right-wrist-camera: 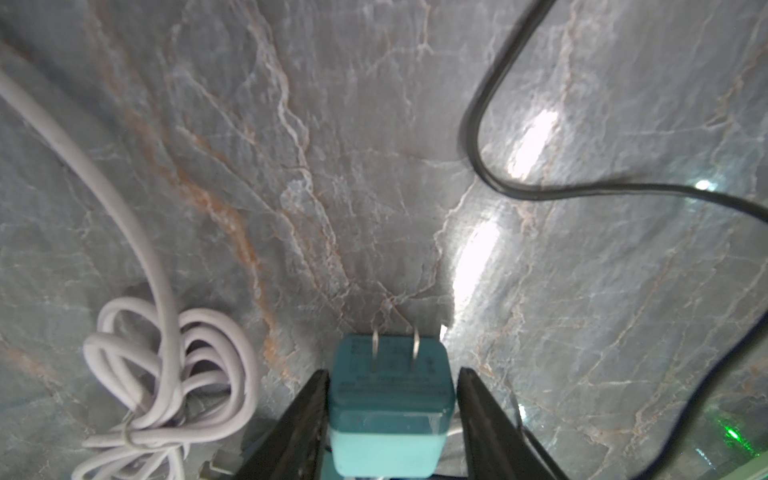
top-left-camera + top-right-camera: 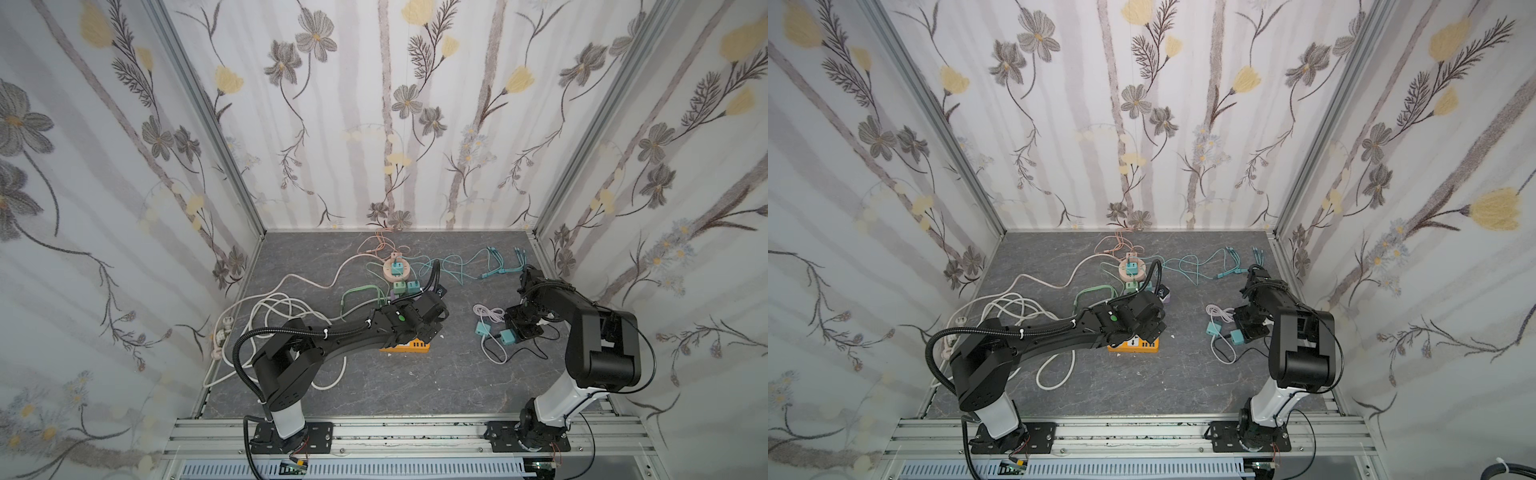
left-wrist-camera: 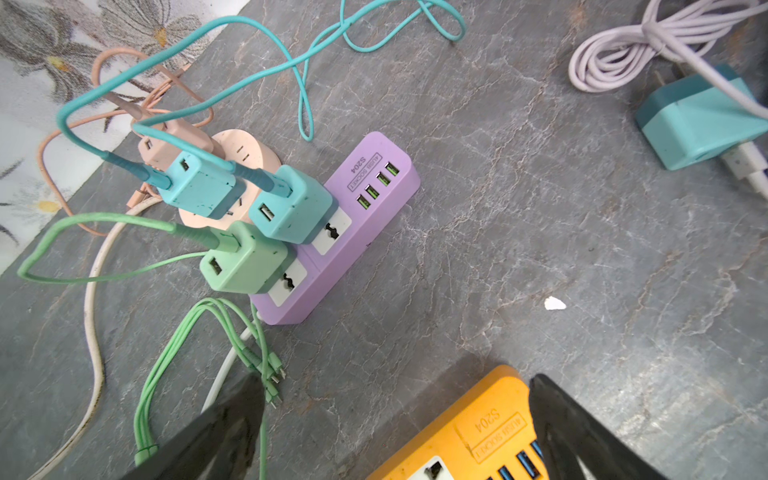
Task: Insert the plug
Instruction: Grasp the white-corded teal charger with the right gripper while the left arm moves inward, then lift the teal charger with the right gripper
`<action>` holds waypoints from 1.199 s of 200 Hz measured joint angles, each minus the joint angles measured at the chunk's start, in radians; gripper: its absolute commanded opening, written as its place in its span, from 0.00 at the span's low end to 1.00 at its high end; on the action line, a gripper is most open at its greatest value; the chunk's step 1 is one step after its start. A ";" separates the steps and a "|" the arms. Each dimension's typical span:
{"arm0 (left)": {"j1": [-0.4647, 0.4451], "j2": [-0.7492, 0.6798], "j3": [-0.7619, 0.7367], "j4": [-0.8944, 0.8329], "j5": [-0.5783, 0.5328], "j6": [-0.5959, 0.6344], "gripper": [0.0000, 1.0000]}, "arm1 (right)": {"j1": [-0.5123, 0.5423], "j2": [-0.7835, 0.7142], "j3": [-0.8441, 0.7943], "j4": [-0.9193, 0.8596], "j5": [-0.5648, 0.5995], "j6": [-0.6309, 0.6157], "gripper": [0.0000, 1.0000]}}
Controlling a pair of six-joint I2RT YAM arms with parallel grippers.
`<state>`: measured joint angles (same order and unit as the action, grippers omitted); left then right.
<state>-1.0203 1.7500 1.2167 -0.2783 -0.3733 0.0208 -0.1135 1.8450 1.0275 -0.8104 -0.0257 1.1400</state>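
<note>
Orange power strip (image 2: 411, 348) — half hidden under left arm (image 2: 345, 334); teal plug (image 1: 388, 386) — print blurred.

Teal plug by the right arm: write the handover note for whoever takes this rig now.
Left gripper: open, above one end of the orange power strip, with nothing between its jaws.
Right gripper: jaws stand on either side of the teal plug, which lies on the table. It is unclear whether the grip is firm.
Done: plug reached. No plug is seen in the orange power strip.
Left: secure the plug, lift it, carry it to a free socket (probably the orange strip), align the prongs, press in.
Note: the purple power strip already carries a green charger and a teal charger.
</note>
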 measured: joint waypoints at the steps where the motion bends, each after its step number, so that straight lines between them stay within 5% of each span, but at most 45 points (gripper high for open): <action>1: 0.000 0.000 0.000 0.000 -0.001 0.000 1.00 | 0.000 0.000 0.000 0.000 0.000 0.000 0.46; 60: 0.000 0.000 -0.011 0.014 -0.027 0.002 1.00 | -0.001 -0.008 -0.007 0.007 0.000 0.011 0.33; 107: 0.008 -0.006 -0.026 0.020 -0.029 0.002 1.00 | 0.005 -0.030 -0.018 0.011 -0.023 0.032 0.32; 172: 0.058 -0.020 0.006 0.021 0.049 -0.107 1.00 | 0.051 -0.277 -0.044 -0.017 0.012 0.108 0.32; 240: 0.116 -0.126 -0.053 0.096 0.274 -0.180 1.00 | 0.183 -0.534 0.002 -0.100 0.365 0.137 0.28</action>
<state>-0.9039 1.6245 1.1637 -0.1822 -0.0990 -0.1593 0.0692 1.3113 1.0294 -0.9108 0.3393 1.2766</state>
